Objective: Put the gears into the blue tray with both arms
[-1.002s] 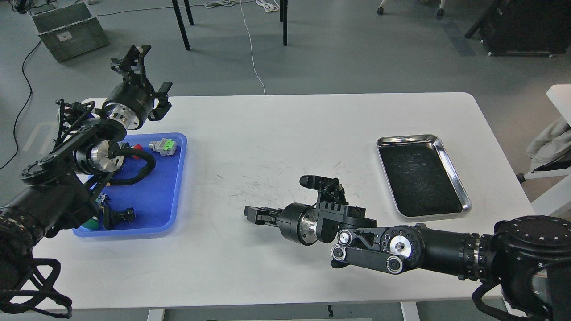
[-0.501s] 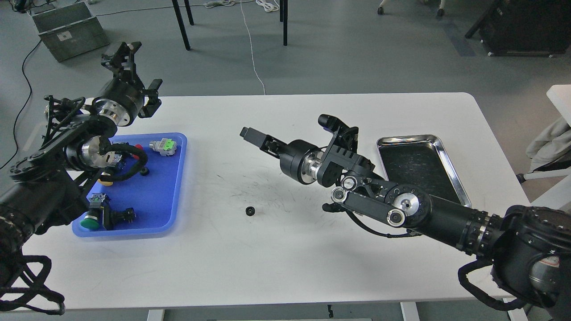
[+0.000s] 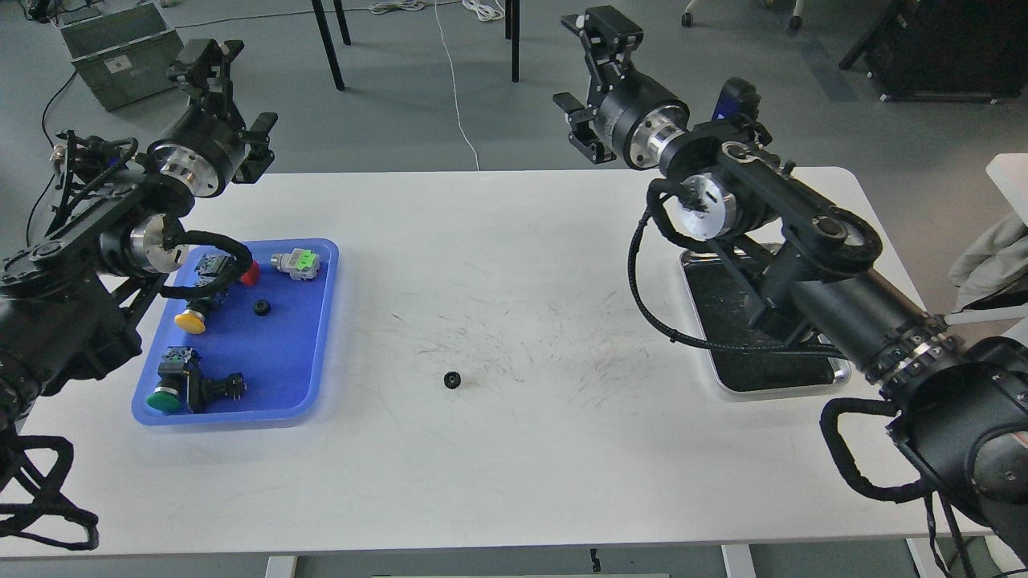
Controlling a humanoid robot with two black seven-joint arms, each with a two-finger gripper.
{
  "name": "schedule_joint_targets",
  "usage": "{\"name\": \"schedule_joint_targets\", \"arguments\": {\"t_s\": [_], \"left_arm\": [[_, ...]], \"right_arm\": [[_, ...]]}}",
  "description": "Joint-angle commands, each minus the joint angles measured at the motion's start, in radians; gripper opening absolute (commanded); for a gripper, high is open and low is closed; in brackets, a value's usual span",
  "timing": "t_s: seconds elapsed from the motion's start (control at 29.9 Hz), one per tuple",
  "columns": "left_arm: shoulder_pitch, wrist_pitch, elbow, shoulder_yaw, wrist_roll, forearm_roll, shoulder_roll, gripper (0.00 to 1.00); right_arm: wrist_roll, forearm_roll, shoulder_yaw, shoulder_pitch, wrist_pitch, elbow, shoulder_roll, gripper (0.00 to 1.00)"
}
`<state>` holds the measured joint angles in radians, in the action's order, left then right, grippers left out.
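One small black gear [image 3: 451, 380] lies on the white table near its middle, with nothing touching it. Another gear [image 3: 262, 307] rests inside the blue tray [image 3: 277, 365] at the left. My left gripper [image 3: 233, 88] hangs high above the table's far left edge, behind the tray, its fingers spread and holding nothing. My right gripper [image 3: 580, 68] is raised above the far edge right of centre, open and empty too, well away from both gears.
The blue tray also holds a red push-button [image 3: 250, 273], a yellow one [image 3: 191, 321], a green one [image 3: 163, 399] and a grey block with a green top [image 3: 295, 263]. A steel tray [image 3: 805, 269] lies at the right, partly under my right arm.
My right arm swung up from the table's middle to the far right, leaving a gear on the table. My left arm rose and drew back left, uncovering more of the tray.
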<state>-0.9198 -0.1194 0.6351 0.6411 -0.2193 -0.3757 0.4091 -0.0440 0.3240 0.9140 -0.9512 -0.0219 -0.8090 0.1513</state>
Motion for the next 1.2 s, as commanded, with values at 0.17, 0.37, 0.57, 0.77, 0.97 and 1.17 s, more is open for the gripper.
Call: {"name": "schedule_joint_targets", "arguments": {"t_s": [0.17, 0.37, 0.57, 0.77, 0.97, 1.17], "left_arm": [[-0.002, -0.054, 0.171, -0.138, 0.051, -0.314, 0.082, 0.98], [0.004, -0.069, 0.458, -0.215, 0.052, -0.497, 0.198, 0.98], [0.039, -0.023, 0.658, -0.303, 0.052, -0.855, 0.267, 0.98], [0.128, 0.073, 0.730, -0.374, 0.072, -1.257, 0.267, 0.98], [0.252, 0.127, 0.735, -0.382, 0.109, -1.604, 0.209, 0.98], [0.366, 0.161, 0.715, -0.376, 0.133, -1.773, 0.178, 0.96]], "right_arm": [[0.006, -0.350, 0.104, 0.198, -0.200, 0.034, 0.194, 0.93], [0.004, -0.355, 0.233, 0.296, -0.309, 0.088, 0.202, 0.93], [0.006, -0.419, 0.262, 0.336, -0.398, 0.161, 0.203, 0.94], [0.006, -0.459, 0.281, 0.341, -0.417, 0.218, 0.202, 0.94], [0.006, -0.457, 0.279, 0.356, -0.417, 0.218, 0.202, 0.94], [0.006, -0.457, 0.266, 0.358, -0.417, 0.217, 0.200, 0.95]]}}
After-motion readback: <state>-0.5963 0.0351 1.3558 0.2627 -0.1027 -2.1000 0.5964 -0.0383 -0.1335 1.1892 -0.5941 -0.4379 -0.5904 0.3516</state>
